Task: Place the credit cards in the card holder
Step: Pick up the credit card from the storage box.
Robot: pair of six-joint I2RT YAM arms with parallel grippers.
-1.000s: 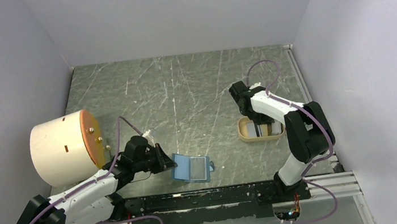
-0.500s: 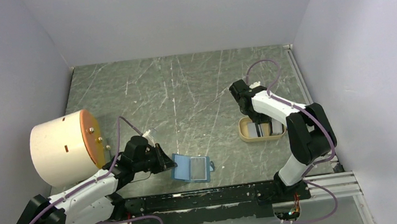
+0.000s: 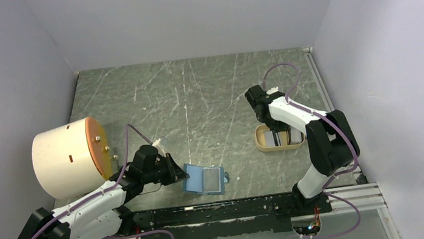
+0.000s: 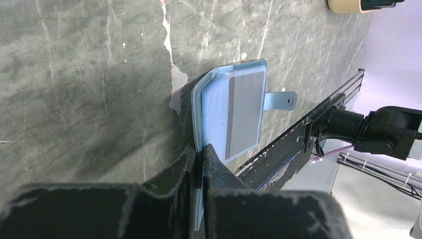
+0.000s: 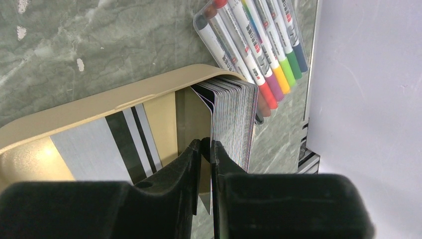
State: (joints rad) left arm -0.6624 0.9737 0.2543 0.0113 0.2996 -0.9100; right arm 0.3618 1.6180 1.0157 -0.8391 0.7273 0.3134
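**A:** Teal card holder (image 3: pixel 205 180): where was it?

**B:** It lay on the table (image 3: pixel 194 97) just ahead of the black rail (image 3: pixel 227 209), well apart from the tray. It was opened out, and its snap tab (image 4: pixel 279 99) stuck out to one side. The left gripper (image 4: pixel 200 154) had its jaws squeezed narrow on the holder's near edge.

**A:** Were any cards inside?

**B:** I couldn't tell. A grey rectangle showed on the pale inner face, and it may have been a card or only a window. I judged that little, if anything, had been loaded.

**A:** And the credit cards (image 5: pixel 234 119)?

**B:** They were in the tan tray (image 5: pixel 99 107) on the right, a thick stack standing on edge against its end wall. One striped card (image 5: pixel 107 144) lay flat on the tray floor, and a pack of markers (image 5: pixel 254 45) sat just beside the tray.

**A:** What about the right gripper (image 5: pixel 206 147)?

**B:** It was down in the tray at the front of the stack. Its jaws were almost together with a thin pale edge between them, so it looked clamped on a single card. That card had not left the tray, so carrying it over, slotting it in and dealing with the rest all remained.
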